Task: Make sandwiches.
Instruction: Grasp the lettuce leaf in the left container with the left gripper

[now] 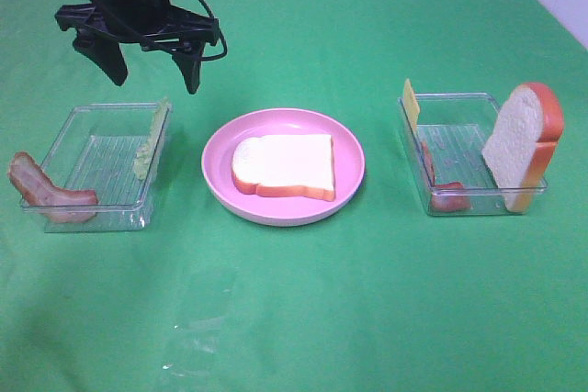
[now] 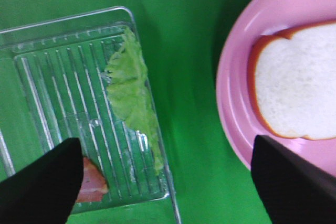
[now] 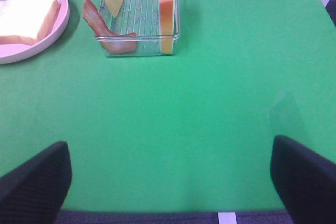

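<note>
1. Exterior high view: a white toy bread slice with orange-brown crust (image 1: pixel 282 165) lies flat on the round pink plate (image 1: pixel 220 192).
2. Left of the plate, a clear plastic tray (image 1: pixel 110 108) holds pale green lettuce (image 1: pixel 150 144) and a reddish-brown bacon strip (image 1: pixel 46 192).
3. Right of the plate, a second clear tray (image 1: pixel 450 97) holds an upright bread slice (image 1: pixel 519 144), a yellow cheese slice (image 1: pixel 411 103) and another bacon strip (image 1: pixel 446 196).
4. The black left gripper (image 1: pixel 155 84) hangs behind and left of the plate, jaws spread and empty.
5. The right gripper (image 3: pixel 168 187) is well apart from the plate, also spread wide and empty.
</note>
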Robot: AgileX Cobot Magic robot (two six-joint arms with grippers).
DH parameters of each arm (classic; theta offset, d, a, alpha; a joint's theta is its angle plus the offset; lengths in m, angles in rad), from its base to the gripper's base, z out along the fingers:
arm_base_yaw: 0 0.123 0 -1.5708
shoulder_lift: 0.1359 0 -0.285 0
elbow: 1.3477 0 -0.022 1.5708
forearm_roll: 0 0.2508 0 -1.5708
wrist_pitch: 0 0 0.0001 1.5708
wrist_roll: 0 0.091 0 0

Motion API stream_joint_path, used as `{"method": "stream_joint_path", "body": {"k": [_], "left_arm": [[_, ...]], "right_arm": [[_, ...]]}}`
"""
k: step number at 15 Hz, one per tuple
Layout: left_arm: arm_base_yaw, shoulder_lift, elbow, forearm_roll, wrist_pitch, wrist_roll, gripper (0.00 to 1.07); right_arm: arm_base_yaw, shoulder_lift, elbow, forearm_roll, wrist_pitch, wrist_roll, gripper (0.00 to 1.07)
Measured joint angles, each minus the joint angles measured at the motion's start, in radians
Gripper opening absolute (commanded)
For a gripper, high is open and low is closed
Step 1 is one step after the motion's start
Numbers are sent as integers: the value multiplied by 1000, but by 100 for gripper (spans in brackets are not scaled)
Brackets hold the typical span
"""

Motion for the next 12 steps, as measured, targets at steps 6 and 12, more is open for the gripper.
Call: {"method": "stream_joint_path", "body": {"k": [6, 12], "left_arm": [[0, 63, 0, 53, 2, -43, 80], [0, 122, 0, 54, 3, -43, 79]], "right_arm": [[0, 0, 0, 0, 0, 0, 99], [0, 0, 0, 0, 0, 0, 99]]}}
